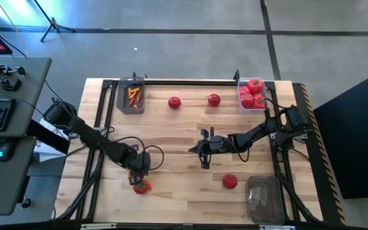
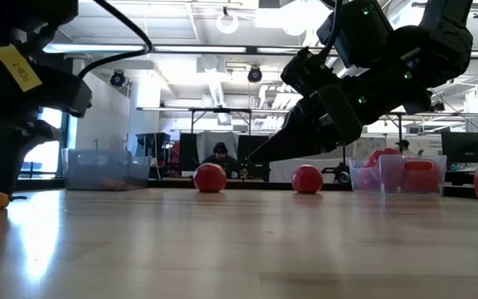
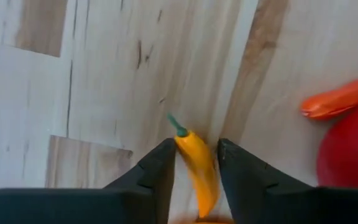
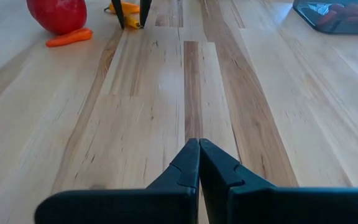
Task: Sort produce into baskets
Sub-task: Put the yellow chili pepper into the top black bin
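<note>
High view: sorting partly done.
Left gripper [image 3: 194,163] jaws straddle yellow pepper [image 3: 197,168] (grip uncertain); right gripper [image 4: 199,163] closed; loose tomatoes [image 1: 174,101] remain.

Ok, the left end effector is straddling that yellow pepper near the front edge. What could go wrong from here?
1. The left end effector flanks the yellow pepper with little margin; closing off-centre could squirt it out.
2. A red tomato and an orange piece lie close by; a sideways nudge might roll the tomato.
3. The right end effector waits shut mid-table.
</note>
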`<state>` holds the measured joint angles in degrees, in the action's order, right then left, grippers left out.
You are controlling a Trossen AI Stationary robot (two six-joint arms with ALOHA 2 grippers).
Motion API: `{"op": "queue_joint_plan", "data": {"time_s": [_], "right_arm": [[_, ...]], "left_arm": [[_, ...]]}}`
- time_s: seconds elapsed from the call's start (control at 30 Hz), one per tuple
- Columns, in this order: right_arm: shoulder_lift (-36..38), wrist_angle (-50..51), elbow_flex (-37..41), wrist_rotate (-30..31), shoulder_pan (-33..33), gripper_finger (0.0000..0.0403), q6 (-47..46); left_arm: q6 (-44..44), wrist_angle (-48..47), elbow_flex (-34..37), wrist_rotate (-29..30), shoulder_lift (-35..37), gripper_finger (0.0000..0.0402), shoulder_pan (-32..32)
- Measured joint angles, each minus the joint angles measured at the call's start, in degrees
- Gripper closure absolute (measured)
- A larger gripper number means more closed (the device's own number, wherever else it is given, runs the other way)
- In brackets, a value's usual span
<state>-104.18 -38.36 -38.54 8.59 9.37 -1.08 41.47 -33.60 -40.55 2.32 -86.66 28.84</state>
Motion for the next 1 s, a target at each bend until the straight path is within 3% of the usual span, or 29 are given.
{"op": "queue_joint_plan", "data": {"time_s": [0.3,0.43,0.77,1.0], "right_arm": [[0.0,0.0,0.0,0.0,0.0,0.0403,0.0],[0.0,0.0,0.0,0.0,0.0,0.0403,0.0],[0.0,0.0,0.0,0.0,0.0,0.0403,-0.1],[0.0,0.0,0.0,0.0,-0.1,0.0403,-0.5]], "left_arm": [[-1.3,-2.7,0.1,1.2,3.8,0.039,-1.4],[-4.4,-5.0,0.1,3.6,9.3,0.039,-5.6],[-18.1,-12.9,-2.0,10.1,26.1,0.0399,-30.6],[-32.4,-13.3,-7.2,10.8,28.8,0.0399,-52.1]]}}
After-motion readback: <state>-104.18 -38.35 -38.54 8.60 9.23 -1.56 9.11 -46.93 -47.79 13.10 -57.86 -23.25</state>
